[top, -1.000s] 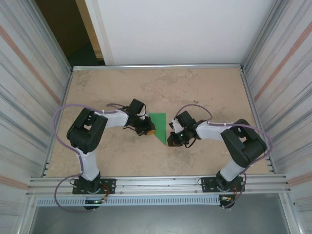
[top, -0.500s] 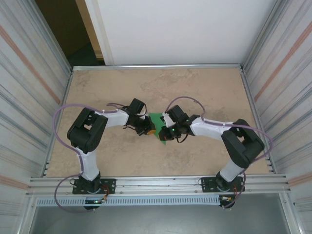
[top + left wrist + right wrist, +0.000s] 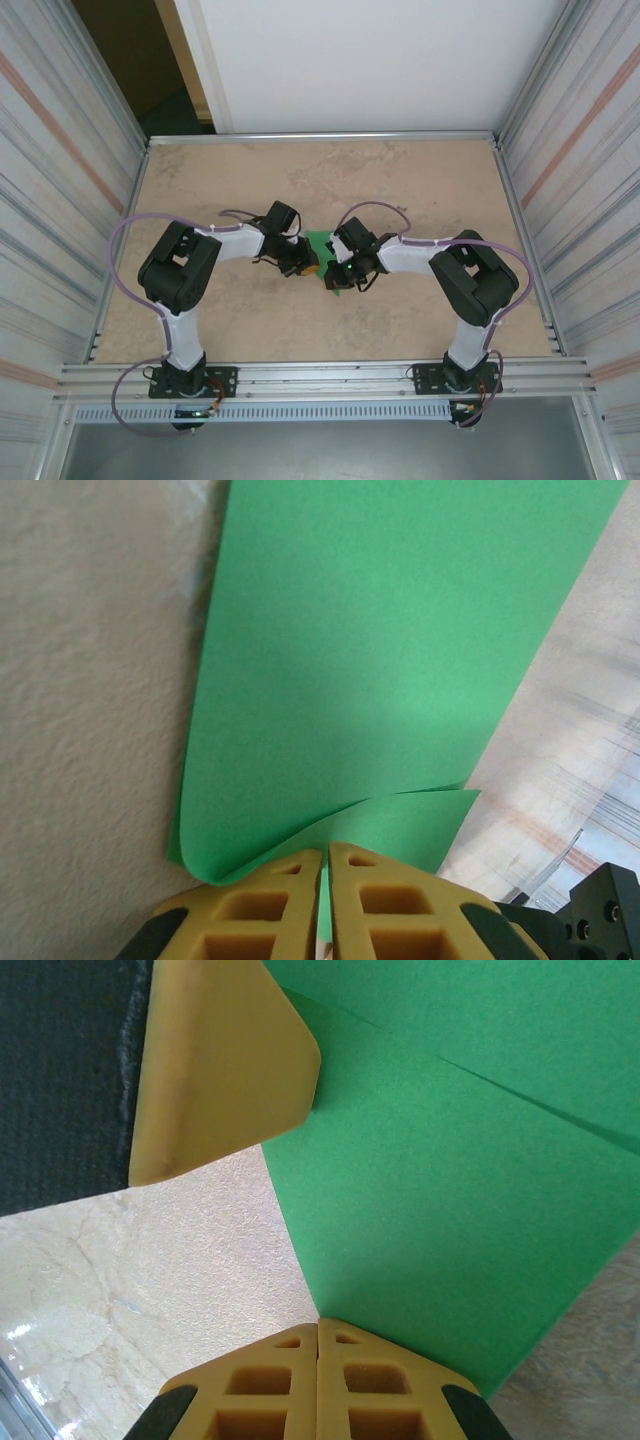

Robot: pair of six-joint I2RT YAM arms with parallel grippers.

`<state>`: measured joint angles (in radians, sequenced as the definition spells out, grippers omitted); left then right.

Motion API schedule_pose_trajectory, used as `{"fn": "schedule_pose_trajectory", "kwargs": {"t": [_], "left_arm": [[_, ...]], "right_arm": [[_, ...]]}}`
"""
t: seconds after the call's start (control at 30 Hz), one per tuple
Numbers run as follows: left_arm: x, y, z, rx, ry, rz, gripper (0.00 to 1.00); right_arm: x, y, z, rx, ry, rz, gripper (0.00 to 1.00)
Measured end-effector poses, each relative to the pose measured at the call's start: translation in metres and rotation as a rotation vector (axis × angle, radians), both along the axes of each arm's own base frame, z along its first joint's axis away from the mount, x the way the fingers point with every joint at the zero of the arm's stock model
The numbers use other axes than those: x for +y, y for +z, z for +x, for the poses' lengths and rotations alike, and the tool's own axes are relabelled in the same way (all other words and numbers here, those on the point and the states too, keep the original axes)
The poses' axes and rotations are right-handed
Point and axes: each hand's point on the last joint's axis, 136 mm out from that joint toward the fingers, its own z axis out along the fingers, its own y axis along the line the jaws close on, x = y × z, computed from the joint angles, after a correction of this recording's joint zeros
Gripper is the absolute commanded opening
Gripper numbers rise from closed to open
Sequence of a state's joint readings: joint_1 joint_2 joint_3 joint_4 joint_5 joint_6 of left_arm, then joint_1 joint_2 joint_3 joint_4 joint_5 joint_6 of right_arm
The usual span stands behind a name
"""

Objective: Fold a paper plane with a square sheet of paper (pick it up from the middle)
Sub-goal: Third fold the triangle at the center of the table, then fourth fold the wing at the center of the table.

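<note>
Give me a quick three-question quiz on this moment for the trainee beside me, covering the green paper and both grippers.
1. True or false: the left gripper is shut on the thin bright green sheet of paper.
2. The right gripper is: A) wide open, B) shut, its tip at the paper's edge, C) shut on a purple cable.
3. Fill in: in the top view, both grippers meet near the ___ of the beige table.
Key: 1 true; 2 B; 3 middle.
</note>
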<state>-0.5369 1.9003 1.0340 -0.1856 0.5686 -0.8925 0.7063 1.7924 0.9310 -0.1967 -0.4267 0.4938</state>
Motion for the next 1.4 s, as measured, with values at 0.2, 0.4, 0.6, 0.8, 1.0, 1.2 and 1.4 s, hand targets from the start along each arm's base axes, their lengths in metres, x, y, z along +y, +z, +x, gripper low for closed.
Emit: {"fn": "schedule_pose_trajectory", "kwargs": {"t": [0.2, 0.4, 0.6, 0.8, 1.0, 1.2, 1.4], "left_arm": [[-0.001, 0.003, 0.002, -0.022, -0.026, -0.024, 0.22], [0.011, 0.005, 0.014, -0.049, -0.022, -0.041, 0.25], [0.034, 0.005, 0.033, -0.088, 0.017, -0.037, 0.25], [0.057, 0.008, 0.048, -0.129, 0.063, 0.001, 0.26], [0.078, 0.039, 0.056, -0.217, 0.117, 0.042, 0.33], [0.079, 0.055, 0.042, -0.267, 0.164, -0.025, 0.38], [0.066, 0.035, 0.016, -0.201, 0.176, -0.073, 0.38]], "right_arm": [[-0.002, -0.002, 0.0, 0.014, -0.003, 0.038, 0.02], [-0.003, -0.002, 0.0, 0.019, -0.004, 0.07, 0.02], [-0.003, -0.002, 0.0, 0.023, -0.001, 0.085, 0.02], [-0.004, 0.001, -0.001, 0.027, 0.002, 0.087, 0.11], [-0.011, 0.031, -0.001, -0.003, -0.034, 0.099, 0.34], [-0.007, 0.073, 0.02, -0.11, -0.134, 0.17, 0.38], [-0.01, 0.054, 0.026, -0.074, -0.211, 0.124, 0.32]]}}
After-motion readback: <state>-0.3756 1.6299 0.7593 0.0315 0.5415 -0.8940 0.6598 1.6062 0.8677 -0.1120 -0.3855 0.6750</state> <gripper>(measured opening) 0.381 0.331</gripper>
